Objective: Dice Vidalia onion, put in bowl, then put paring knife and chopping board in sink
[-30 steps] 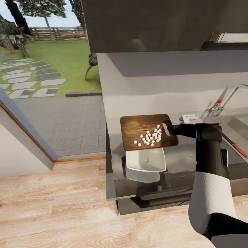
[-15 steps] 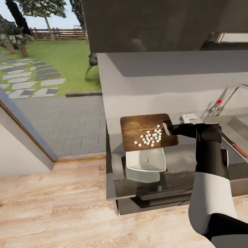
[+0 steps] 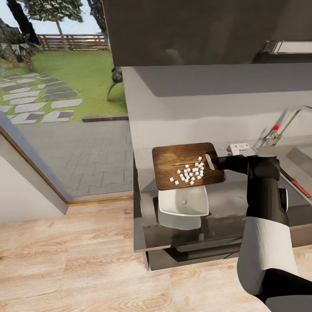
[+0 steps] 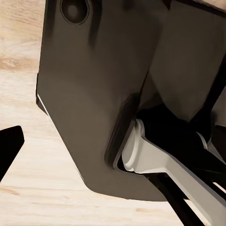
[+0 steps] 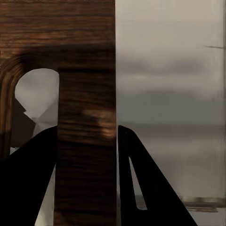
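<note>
The dark wooden chopping board (image 3: 184, 164) hangs above the countertop (image 3: 229, 203), its near edge over the white bowl (image 3: 183, 202). My right gripper (image 3: 217, 163) is shut on the board's handle end beside the slot hole. In the right wrist view the board's edge (image 5: 87, 94) sits between the two dark fingers (image 5: 136, 179). A cluster of white onion dice (image 3: 189, 171) lies on the board, and one cube (image 3: 185, 201) rests in the bowl. The paring knife (image 3: 299, 187), red-handled, lies at the sink (image 3: 303, 154). In the left wrist view one dark fingertip (image 4: 9, 146) shows over the wood floor.
The chrome tap (image 3: 284, 123) with its red knob stands behind the sink. A small white object (image 3: 237, 148) sits on the counter behind my right wrist. A glass wall and garden lie to the left, and a dark cabinet hangs overhead.
The chopping board has shifted very slightly to the right with the right gripper; the dice moved with it.
</note>
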Motion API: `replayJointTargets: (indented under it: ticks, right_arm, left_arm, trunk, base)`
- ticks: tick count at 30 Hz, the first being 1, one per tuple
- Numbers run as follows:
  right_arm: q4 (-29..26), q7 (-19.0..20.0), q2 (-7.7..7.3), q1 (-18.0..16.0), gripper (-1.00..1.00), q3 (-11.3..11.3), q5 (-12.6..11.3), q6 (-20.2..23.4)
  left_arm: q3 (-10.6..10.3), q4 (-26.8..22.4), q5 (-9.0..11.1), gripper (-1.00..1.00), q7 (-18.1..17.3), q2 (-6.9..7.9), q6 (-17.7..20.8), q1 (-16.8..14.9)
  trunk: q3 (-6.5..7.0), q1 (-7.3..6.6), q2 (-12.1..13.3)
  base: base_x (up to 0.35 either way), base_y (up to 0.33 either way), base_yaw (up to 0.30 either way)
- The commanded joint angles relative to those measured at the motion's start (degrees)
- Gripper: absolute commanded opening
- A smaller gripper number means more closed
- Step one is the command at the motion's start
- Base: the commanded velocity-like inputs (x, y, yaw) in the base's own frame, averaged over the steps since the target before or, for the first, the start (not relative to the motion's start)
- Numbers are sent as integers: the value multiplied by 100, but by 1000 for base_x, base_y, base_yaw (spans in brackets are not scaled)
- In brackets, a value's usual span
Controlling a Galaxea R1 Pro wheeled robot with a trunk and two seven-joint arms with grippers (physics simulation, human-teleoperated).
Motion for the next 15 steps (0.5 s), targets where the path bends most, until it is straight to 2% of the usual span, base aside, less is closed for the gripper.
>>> replayJointTargets:
  ticks: [1, 8, 15]
  right_arm:
    - [-5, 56, 6, -8, -100, -20, 50, -46]
    - [-5, 48, 6, 16, -100, -56, 49, -354]
    - [-5, 40, 6, 27, -100, -59, 52, -375]
  left_arm:
    - [-41, -30, 32, 100, 33, 6, -41, -10]
    - [-41, -29, 32, 100, 33, 6, -40, -10]
    - [-41, -29, 32, 100, 33, 6, -38, -10]
  trunk:
    - [-10, 3, -11]
    - [-10, 3, -11]
    - [-10, 3, -11]
  base:
    - [0, 0, 0]
    - [0, 0, 0]
    - [0, 0, 0]
